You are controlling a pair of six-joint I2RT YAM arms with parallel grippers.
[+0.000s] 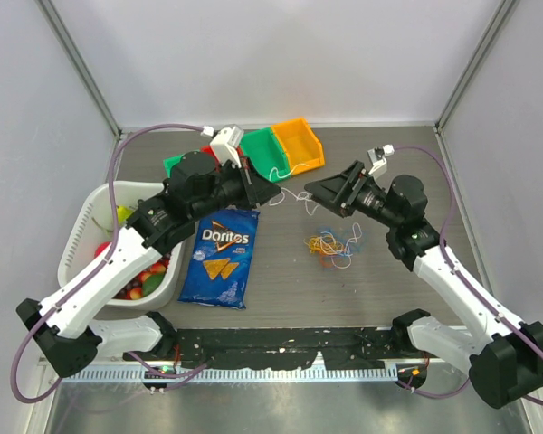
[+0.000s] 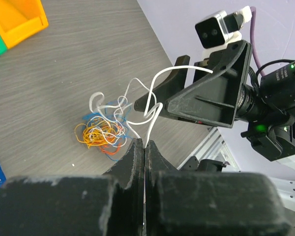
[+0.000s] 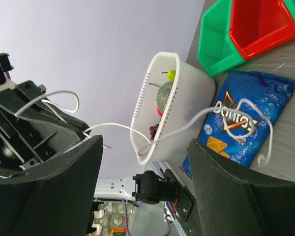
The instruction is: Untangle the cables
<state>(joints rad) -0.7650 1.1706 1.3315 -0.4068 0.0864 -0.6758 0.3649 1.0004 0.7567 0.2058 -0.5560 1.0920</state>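
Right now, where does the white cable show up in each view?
Top external: white cable at centre, up-left of the coloured tangle.
Left wrist: white cable rises from the shut left end effector.
Right wrist: white cable crosses the frame, looping over the Doritos bag.
Shared landmark: Doritos bag, top and right wrist; coloured tangle links top and left wrist.

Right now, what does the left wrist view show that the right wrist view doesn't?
Only the left wrist view shows the tangled cables lying on the table, and the left gripper shut on a white cable. Only the right wrist view shows the white basket holding fruit, and the red bin. Both show that white cable and the right gripper, which is open.
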